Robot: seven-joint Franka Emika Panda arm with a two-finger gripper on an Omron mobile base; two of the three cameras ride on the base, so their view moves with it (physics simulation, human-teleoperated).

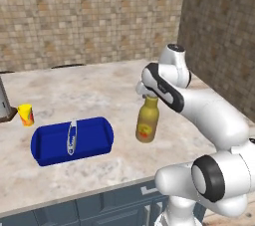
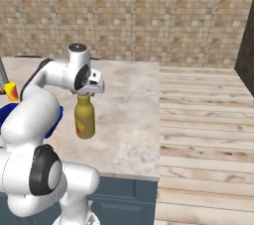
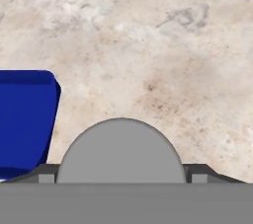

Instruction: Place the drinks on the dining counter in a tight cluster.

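The tall mustard-yellow bottle with its yellow-red label is upright over the right part of the beige marble dining counter. My gripper comes down on it from above. Its two fingertips press against the sides of the grey cap, so it is shut on the cap. Whether the bottle's base touches the counter top I cannot tell.
A dark blue oblong tray lies left of the bottle, holding a slim pale see-through thing. A small yellow cup stands farther left. Wooden floor starts past the counter's right edge.
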